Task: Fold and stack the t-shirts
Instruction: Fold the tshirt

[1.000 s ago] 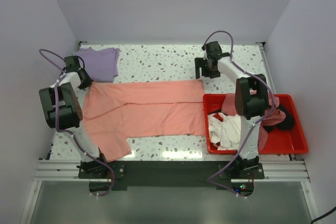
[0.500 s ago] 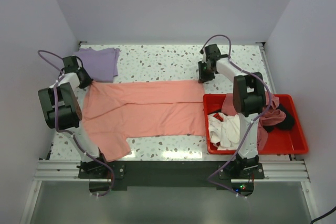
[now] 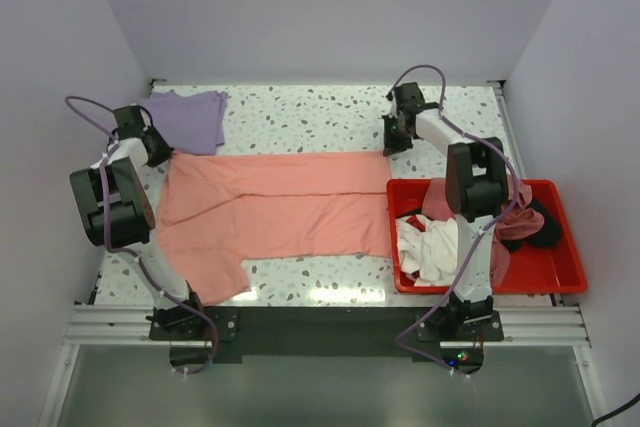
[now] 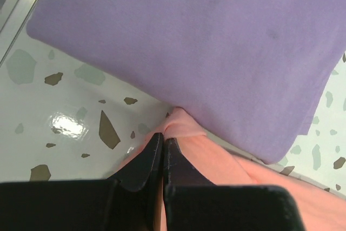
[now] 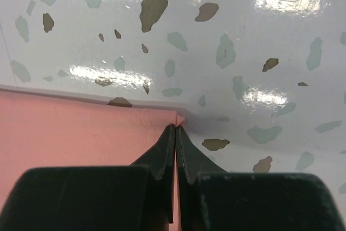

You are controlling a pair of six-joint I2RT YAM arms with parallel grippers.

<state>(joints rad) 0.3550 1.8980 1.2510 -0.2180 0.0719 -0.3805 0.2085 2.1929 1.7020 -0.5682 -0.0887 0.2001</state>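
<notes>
The wrist views show the grips. The left gripper point(image 4: 163, 140) is clenched on a corner of the salmon-pink t-shirt point(image 3: 280, 209), with the lavender t-shirt point(image 4: 205, 41) just beside at 12 o'clock. The right gripper point(image 5: 175, 128) pinches another corner. Overhead, the salmon-pink t-shirt lies flat mid-table, stretched between the 2 arms, the red bin point(image 3: 545, 269) at 4 o'clock.
</notes>
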